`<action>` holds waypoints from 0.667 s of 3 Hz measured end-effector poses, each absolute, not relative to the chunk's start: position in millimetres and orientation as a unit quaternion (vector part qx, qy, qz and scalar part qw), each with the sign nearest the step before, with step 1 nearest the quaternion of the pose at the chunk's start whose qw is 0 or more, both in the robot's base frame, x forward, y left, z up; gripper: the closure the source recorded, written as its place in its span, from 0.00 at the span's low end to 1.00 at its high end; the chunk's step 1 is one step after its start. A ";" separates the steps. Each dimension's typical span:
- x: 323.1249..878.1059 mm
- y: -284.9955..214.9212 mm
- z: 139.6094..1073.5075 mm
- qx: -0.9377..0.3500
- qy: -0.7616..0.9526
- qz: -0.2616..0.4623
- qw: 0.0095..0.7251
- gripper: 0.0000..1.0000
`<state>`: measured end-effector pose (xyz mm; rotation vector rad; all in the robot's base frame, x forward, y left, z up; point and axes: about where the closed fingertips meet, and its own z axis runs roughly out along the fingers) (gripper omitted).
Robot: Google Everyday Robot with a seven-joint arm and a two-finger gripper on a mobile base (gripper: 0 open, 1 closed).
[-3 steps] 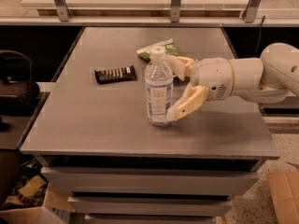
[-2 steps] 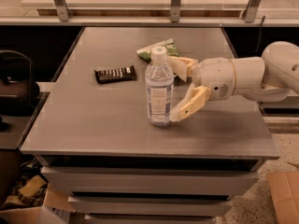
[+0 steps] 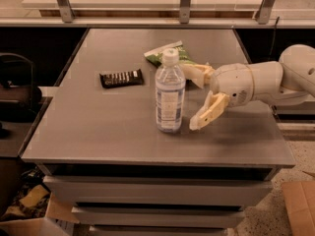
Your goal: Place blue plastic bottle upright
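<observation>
Backing slightly rightward, the gripper (image 3: 193, 98) hangs just beside the bottle (image 3: 170, 95), its fingers spread and empty, with a sliver of surface (image 3: 98, 132) showing between. The bottle stands upright on its own, cap up, so this looks like a release after placing. Farther back lie a dark bar (image 3: 121, 77) and a green bag (image 3: 165, 55).
</observation>
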<state>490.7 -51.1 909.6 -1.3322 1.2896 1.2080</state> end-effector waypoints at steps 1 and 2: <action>494.6 -59.2 905.4 -0.541 0.520 0.489 0.445 0.00; 496.1 -64.4 905.3 -0.544 0.517 0.493 0.440 0.00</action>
